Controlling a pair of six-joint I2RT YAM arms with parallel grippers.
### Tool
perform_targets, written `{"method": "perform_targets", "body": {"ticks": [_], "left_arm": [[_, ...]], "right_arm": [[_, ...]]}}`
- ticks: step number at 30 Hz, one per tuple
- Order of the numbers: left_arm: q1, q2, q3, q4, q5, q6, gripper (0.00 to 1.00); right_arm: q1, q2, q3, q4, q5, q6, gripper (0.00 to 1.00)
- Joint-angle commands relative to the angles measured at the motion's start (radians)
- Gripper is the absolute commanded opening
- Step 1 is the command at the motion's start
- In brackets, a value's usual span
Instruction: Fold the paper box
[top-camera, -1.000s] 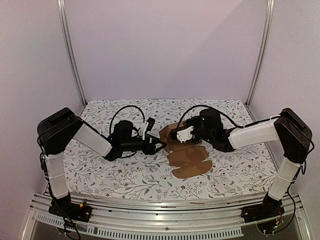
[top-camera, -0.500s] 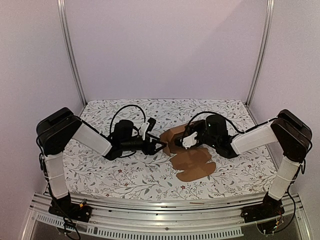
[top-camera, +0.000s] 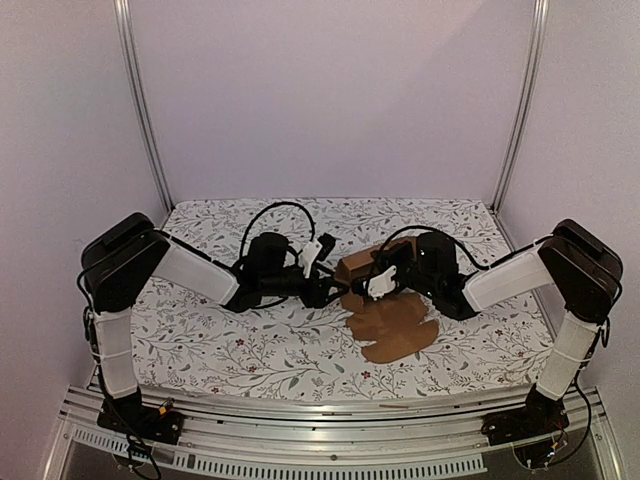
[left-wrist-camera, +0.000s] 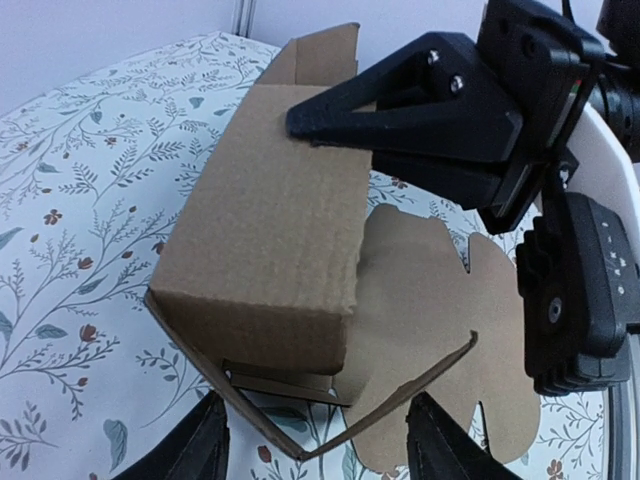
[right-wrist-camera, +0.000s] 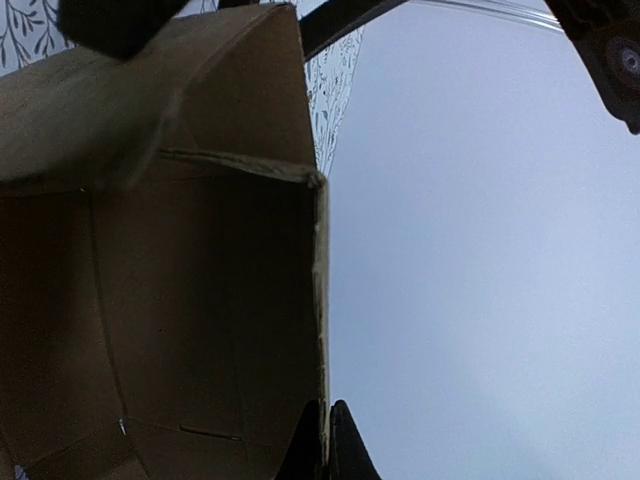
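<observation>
Found plain brown creased-cardboard paper box (top-camera: 362, 270) (left-wrist-camera: 270, 230) (right-wrist-camera: 160, 300) partly folded, near the middle of the floral-patterned desk (top-camera: 250, 350), between the two arms. Noted one section raised into an open-ended sleeve, tilted. Noted the remaining panels, with rounded tab flaps (top-camera: 400, 335), lying flat on the desk on the near side of the raised part.

Recorded right claw (top-camera: 383, 281) (left-wrist-camera: 300, 118) (right-wrist-camera: 324, 445) closed, pinching the upper wall of the raised section: one black finger laid along the top panel in the left wrist view, fingertips meeting at a cardboard edge in the right wrist view, with the dark box interior to the left of that edge.

Recorded left claw (top-camera: 330, 285) (left-wrist-camera: 320, 455) open, jaws spread wide, just beside the left end of the box, facing its open lower mouth. Saw both fingertips (left-wrist-camera: 205, 455) only at the bottom edge of the left wrist view, one to each side of the lowest cardboard corner. Could not tell contact with the cardboard.
</observation>
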Motion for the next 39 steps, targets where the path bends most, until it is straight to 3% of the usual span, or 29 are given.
{"method": "perform_targets", "body": {"ticks": [1,7,15,27,39], "left_arm": [[-0.040,0.034,-0.015,-0.021,-0.021,0.031,0.60],[-0.065,0.063,-0.029,0.046,-0.066,-0.002,0.60],[-0.104,0.109,0.026,0.041,-0.242,-0.015,0.60],[-0.133,0.169,0.049,0.200,-0.357,-0.075,0.55],[-0.171,0.225,0.087,0.304,-0.556,-0.067,0.42]], "right_arm": [[-0.003,0.015,-0.030,0.026,0.001,-0.011,0.00],[-0.008,0.013,-0.073,0.076,-0.003,-0.025,0.00],[-0.010,0.000,-0.103,0.096,0.002,-0.040,0.00],[-0.009,-0.024,-0.108,0.070,0.019,-0.039,0.03],[-0.009,-0.060,-0.103,-0.037,0.100,0.016,0.05]]}}
